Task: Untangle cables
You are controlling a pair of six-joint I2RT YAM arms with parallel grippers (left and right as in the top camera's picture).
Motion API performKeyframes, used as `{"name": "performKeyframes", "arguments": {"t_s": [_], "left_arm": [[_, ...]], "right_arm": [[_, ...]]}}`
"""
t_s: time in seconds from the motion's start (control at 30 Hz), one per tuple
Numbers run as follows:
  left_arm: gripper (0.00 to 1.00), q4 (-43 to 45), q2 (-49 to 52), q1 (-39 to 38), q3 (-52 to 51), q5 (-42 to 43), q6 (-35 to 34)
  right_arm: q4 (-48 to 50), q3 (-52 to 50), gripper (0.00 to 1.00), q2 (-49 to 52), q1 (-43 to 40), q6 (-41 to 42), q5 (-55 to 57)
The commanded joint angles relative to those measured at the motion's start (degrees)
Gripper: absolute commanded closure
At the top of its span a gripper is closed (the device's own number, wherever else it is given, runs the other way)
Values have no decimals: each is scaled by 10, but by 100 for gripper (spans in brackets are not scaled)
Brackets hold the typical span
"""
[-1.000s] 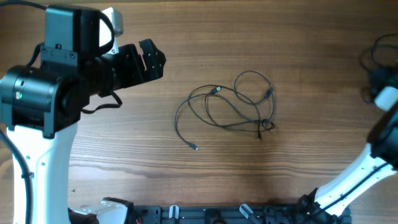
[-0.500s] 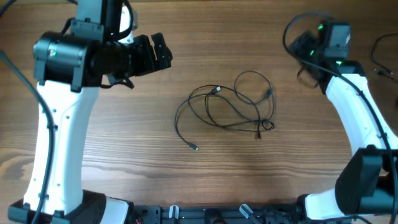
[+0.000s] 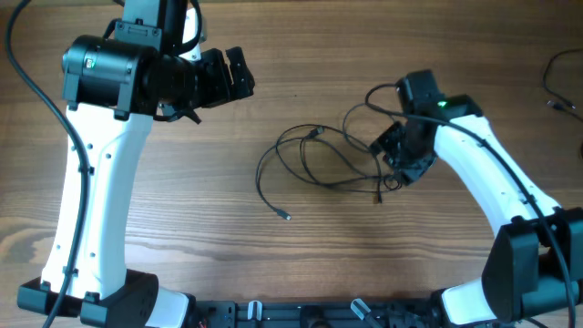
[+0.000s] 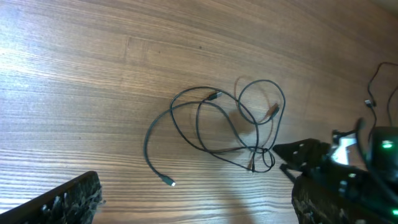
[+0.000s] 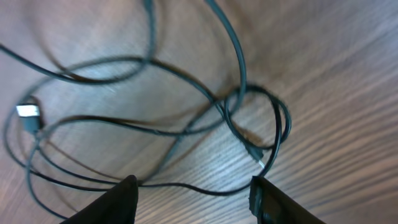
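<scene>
The cables (image 3: 321, 160) lie as a tangle of thin dark loops in the middle of the wooden table. One loose plug end (image 3: 285, 215) points to the front right. My right gripper (image 3: 397, 151) is open, low over the tangle's right side. In the right wrist view its fingers (image 5: 194, 200) straddle one strand (image 5: 205, 190), with a small tight loop (image 5: 261, 124) just beyond and a silvery plug (image 5: 28, 112) at the left. My left gripper (image 3: 233, 78) is open and empty, high at the back left. The left wrist view shows the whole tangle (image 4: 217, 124) from afar.
Thicker black wires (image 3: 557, 80) lie at the table's far right edge. A black rail (image 3: 346, 314) with the arm bases runs along the front edge. Bare wood surrounds the tangle.
My right arm has swung in from the far right and come down over the tangle's right side. The left arm has shifted slightly to the right. The cables have not moved.
</scene>
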Motion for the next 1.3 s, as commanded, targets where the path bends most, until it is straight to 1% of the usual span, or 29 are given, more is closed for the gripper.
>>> {"name": "performKeyframes", "arguments": {"t_s": [0.0, 0.13, 0.2, 0.23, 0.27, 0.33, 0.4, 0.43, 0.47, 0.5, 0.53, 0.57, 0.63, 0.7, 0.77, 0.83, 0.93, 0.97, 1.0, 1.1, 1.17, 1.23, 1.27], "left_arm": [[0, -1, 4, -3, 0, -3, 9], [0, -1, 4, -3, 0, -3, 9], [0, -1, 4, -3, 0, -3, 9], [0, -1, 4, -3, 0, -3, 9], [0, -1, 4, -3, 0, -3, 9], [0, -1, 4, -3, 0, -3, 9], [0, -1, 4, -3, 0, -3, 9], [0, -1, 4, -3, 0, -3, 9], [0, -1, 4, -3, 0, -3, 9], [0, -1, 4, -3, 0, -3, 9], [0, 0, 4, -3, 0, -4, 9], [0, 2, 4, -3, 0, -6, 9], [0, 2, 4, -3, 0, -17, 9], [0, 1, 4, -3, 0, -20, 12], [0, 1, 4, -3, 0, -20, 24], [0, 2, 5, -3, 0, -20, 27], [0, 2, 9, -3, 0, -14, 27], [0, 4, 12, -3, 0, 13, 41], [0, 5, 13, -3, 0, 30, 50], [0, 14, 22, -3, 0, 121, 99], [0, 16, 27, -3, 0, 151, 115], [0, 16, 30, -3, 0, 152, 115], [0, 15, 30, -3, 0, 152, 115]], "right_arm": [[8, -52, 40, 2, 16, 99, -36], [45, -101, 42, 2, 24, 111, -59], [53, -116, 47, 2, 24, 111, -61], [54, -119, 84, 2, 24, 111, -61], [54, -119, 96, 2, 24, 110, -61], [61, -119, 96, 2, 24, 107, -66], [78, -115, 96, 1, 24, 63, -84], [94, -111, 96, -1, 24, 20, -93], [125, -103, 96, -4, 24, -55, -110], [169, -94, 96, -8, 24, -155, -153], [211, -83, 96, -14, 24, -226, -213], [240, -67, 96, -23, 24, -250, -263], [277, -24, 96, -49, 24, -269, -304], [287, 30, 96, -78, 24, -284, -305], [296, 80, 96, -104, 24, -322, -304], [298, 141, 96, -133, 24, -378, -289], [300, 200, 95, -168, 24, -465, -274], [300, 216, 96, -184, 24, -514, -274], [300, 221, 96, -196, 24, -544, -271], [300, 224, 96, -231, 24, -575, -207], [298, 224, 96, -249, 24, -597, -182], [280, 224, 96, -261, 24, -576, -134], [257, 224, 94, -261, 24, -535, -101]]}}
